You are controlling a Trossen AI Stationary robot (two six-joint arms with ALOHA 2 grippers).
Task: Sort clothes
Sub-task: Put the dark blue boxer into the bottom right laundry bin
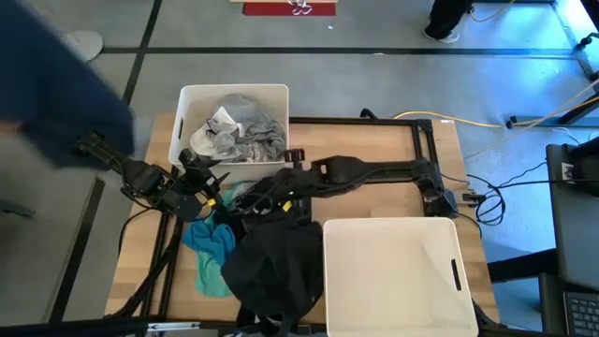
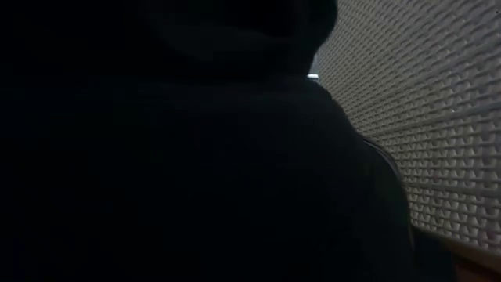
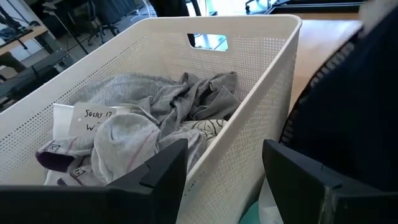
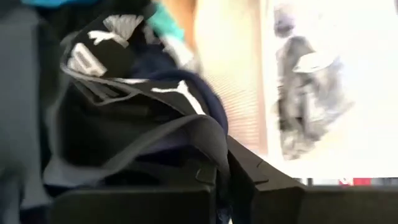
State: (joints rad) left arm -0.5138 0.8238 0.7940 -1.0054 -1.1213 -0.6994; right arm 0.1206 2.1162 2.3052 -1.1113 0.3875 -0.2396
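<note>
Lying in a dark heap on the wooden surface (image 1: 374, 159), the black garment (image 1: 271, 267) sits just beside the empty white bin (image 1: 393, 276), with a teal garment (image 1: 211, 245) at its other side. The right gripper (image 4: 217, 180) has its jaws closed on a fold of black fabric. Beyond the heap, a second white bin (image 3: 249, 81) holds grey and white clothes (image 3: 155, 118) and a handwritten label (image 3: 90, 118). The left gripper (image 3: 224, 180) hovers at this bin's wall, jaws part open.

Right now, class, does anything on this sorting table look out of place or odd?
Yes: the black garment lies heaped against the low camera, so that view is almost all dark cloth. The teal garment sprawls loose beside it. The near bin holds nothing, while the far bin holds grey and white clothes.
</note>
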